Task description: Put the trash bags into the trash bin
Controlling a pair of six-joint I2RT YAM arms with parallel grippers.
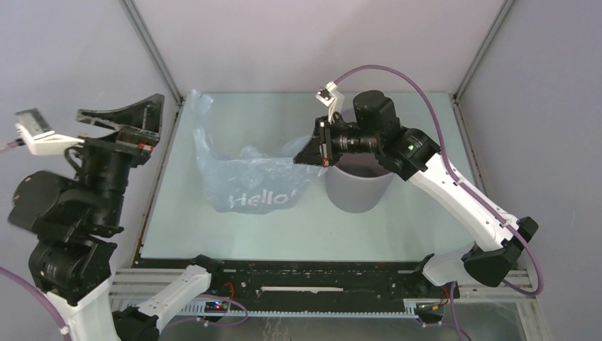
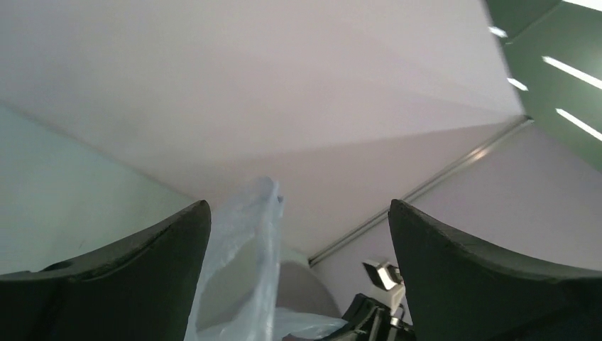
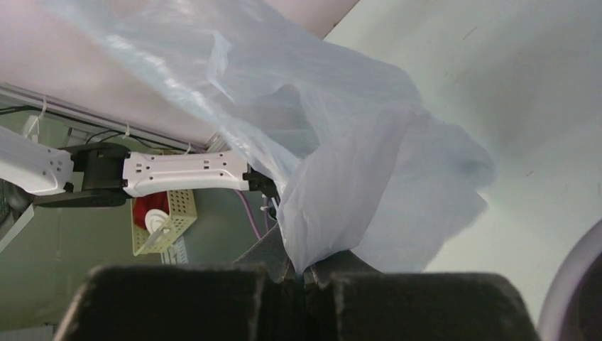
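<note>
The pale-blue trash bag [image 1: 245,181] with white "Hello!" lettering hangs in the air left of the grey trash bin [image 1: 358,186], one end standing up at the back left. My right gripper [image 1: 307,155] is shut on the bag's right edge, just left of the bin's rim, holding it off the table; in the right wrist view the bag [image 3: 355,185] fans out from the closed jaws [image 3: 304,273]. My left gripper [image 1: 121,121] is open and empty, raised beyond the table's left edge. In the left wrist view the bag [image 2: 241,263] shows between its fingers.
The table [image 1: 234,234] is pale green inside a white-walled enclosure with metal corner posts [image 1: 149,46]. A black rail [image 1: 312,273] runs along the near edge by the arm bases. The bin's rim shows at the right edge of the right wrist view [image 3: 578,284].
</note>
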